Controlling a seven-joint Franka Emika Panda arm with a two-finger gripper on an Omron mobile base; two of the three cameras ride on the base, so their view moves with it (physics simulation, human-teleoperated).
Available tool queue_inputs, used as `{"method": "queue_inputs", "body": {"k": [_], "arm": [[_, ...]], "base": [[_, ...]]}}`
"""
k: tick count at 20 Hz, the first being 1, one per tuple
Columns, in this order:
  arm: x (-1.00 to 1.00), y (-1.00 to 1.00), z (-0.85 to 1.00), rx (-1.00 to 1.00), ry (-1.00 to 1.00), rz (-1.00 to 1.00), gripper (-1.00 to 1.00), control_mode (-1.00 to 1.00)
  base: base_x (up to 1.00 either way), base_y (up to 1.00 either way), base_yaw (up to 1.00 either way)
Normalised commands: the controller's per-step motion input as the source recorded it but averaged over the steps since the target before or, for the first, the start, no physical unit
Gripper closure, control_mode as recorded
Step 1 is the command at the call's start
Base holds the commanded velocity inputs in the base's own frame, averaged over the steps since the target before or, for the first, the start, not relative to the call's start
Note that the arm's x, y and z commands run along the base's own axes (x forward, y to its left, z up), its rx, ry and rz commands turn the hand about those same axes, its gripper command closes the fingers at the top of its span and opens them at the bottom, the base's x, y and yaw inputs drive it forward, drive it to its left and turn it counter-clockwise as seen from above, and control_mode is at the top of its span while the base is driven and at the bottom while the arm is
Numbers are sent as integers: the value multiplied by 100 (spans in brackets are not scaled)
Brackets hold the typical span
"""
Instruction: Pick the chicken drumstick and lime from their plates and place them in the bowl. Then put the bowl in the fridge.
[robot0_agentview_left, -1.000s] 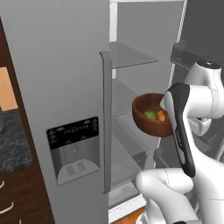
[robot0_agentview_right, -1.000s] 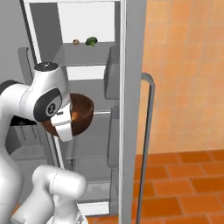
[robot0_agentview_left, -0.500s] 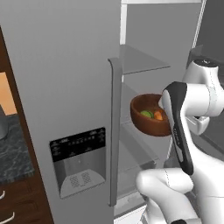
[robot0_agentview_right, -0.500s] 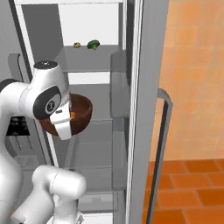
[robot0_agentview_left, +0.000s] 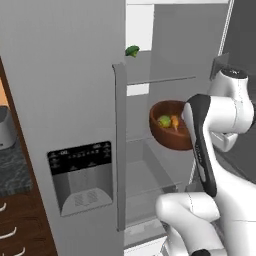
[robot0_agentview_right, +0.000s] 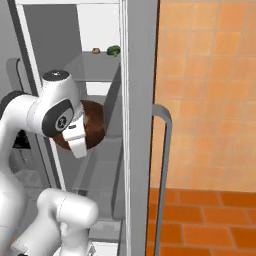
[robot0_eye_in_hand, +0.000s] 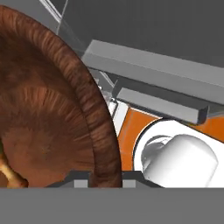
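Two of the task's three moves read as complete, with the last under way. The pincer (robot0_eye_in_hand: 105, 181) is clamped on the rim of the bowl (robot0_agentview_left: 172, 131), the rim running up from between the fingertips in the hand view; the jaws are drawn as close as the wooden wall allows. Inside the bowl, the lime (robot0_agentview_left: 164, 121) sits at about 9 o'clock of the chicken drumstick (robot0_agentview_left: 175, 123), the two touching or nearly so, both off their plates. The bowl is carried in the air within the open front of the fridge (robot0_agentview_left: 75, 100), level with the middle shelves, and I judge it not yet resting on any shelf, though the exact clearance cannot be told. Higher up, on an upper shelf (robot0_agentview_right: 95, 67), lies a broccoli (robot0_agentview_right: 113, 50) with a small brownish item (robot0_agentview_right: 95, 50) just beside it at 9 o'clock. Remaining: advance the bowl over a shelf, set it down, release, withdraw.
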Motion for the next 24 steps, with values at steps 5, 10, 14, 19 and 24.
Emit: {"method": "queue_inputs", "body": {"k": [5, 10, 14, 19, 24], "arm": [[90, -15, -41, 7, -4, 13, 100, -100], [75, -8, -15, 3, -10, 5, 100, -100], [83, 0, -2, 0, -6, 0, 100, -100], [82, 1, -6, 1, -3, 0, 100, -100], [72, 0, -35, 7, 0, 0, 100, -100]], "base": [[0, 0, 0], [0, 0, 0], [0, 0, 0], [0, 0, 0], [0, 0, 0]]}}
